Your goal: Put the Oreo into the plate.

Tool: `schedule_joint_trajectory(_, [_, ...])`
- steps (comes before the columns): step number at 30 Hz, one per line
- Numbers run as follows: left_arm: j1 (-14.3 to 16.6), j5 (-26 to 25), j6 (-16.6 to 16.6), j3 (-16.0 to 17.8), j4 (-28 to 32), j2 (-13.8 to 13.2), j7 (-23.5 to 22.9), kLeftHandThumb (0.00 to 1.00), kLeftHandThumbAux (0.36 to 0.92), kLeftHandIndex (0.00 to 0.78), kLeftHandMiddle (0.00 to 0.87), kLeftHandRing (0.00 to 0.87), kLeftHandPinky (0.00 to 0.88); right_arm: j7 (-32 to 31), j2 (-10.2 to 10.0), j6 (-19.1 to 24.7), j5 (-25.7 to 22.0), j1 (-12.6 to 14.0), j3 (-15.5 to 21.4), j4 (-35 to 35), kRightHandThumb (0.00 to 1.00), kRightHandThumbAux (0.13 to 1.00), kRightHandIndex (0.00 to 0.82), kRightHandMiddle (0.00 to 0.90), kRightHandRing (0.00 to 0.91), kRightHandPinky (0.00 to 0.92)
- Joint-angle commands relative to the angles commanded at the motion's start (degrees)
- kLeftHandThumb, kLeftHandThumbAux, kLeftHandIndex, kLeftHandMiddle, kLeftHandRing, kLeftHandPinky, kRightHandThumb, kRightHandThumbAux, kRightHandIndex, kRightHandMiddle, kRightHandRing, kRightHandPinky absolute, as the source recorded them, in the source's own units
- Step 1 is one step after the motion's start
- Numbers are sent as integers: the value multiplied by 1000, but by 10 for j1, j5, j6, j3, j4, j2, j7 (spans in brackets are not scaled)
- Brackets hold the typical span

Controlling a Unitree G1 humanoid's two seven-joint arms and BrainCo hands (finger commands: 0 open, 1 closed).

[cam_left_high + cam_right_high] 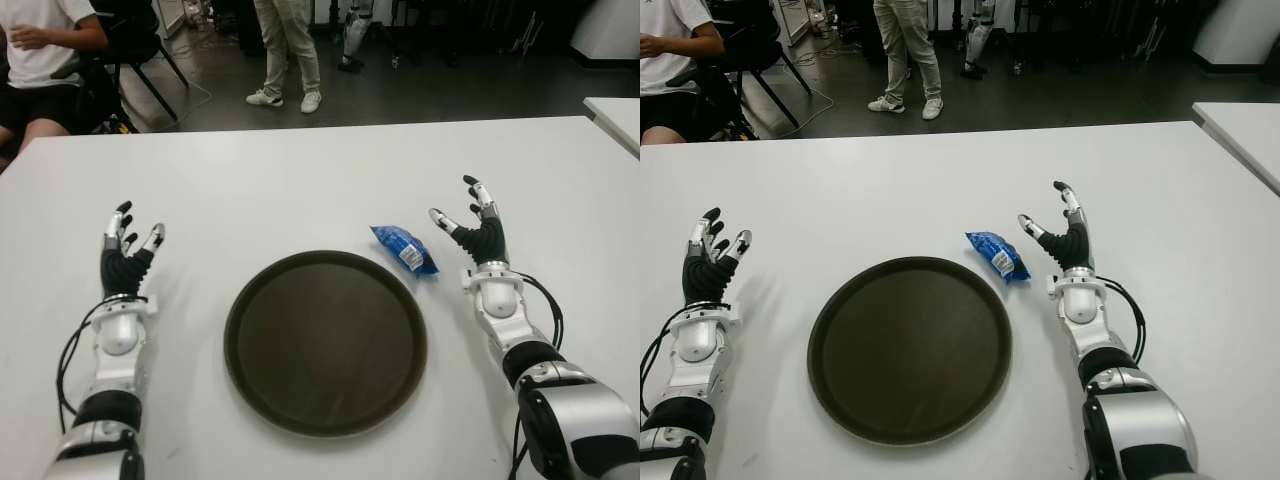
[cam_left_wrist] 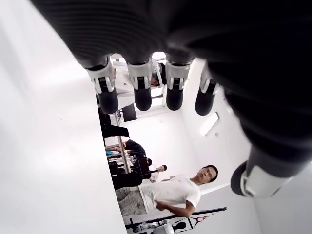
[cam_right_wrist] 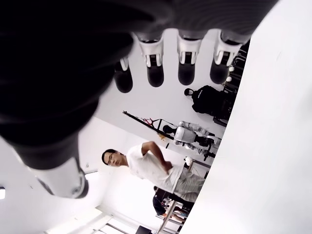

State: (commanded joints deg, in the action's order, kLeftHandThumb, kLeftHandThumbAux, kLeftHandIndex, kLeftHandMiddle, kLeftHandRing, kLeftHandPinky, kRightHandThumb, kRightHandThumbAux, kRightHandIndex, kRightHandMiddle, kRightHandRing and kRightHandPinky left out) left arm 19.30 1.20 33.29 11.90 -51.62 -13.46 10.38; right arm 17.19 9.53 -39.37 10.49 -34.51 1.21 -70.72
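Nothing's done yet: the blue Oreo pack (image 1: 405, 250) sits at the plate's (image 1: 262, 385) 2 o'clock, just off its rim, while the right hand (image 1: 478, 232) beside it and the left hand (image 1: 127, 247) at 9 o'clock both have fingers spread, holding nothing.

A smooth white table (image 1: 300, 190) with a matt, faintly reflective finish carries a round dark brown plate (image 1: 326, 341) that looks like hard plastic, its raised rim catching a soft sheen. Just beside the plate's rim lies a small blue Oreo packet (image 1: 405, 250) of glossy, crinkled plastic film with a white printed patch. The left hand (image 1: 127, 250) and right hand (image 1: 478, 228) have black ribbed rubbery palms, silver-grey hard plastic or metal finger segments and dark matt fingertips (image 2: 141, 97). Their wrists are glossy white plastic shells, with thin black cables looping beside them.
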Motion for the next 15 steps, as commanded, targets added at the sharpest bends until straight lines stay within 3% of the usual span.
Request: schedule_joint_trajectory(15, [0,2,-10,-1,1,-1,0,252,584,16,21,0,0,4,0,2,3,0,-2,1,264,699,11,25,22,74])
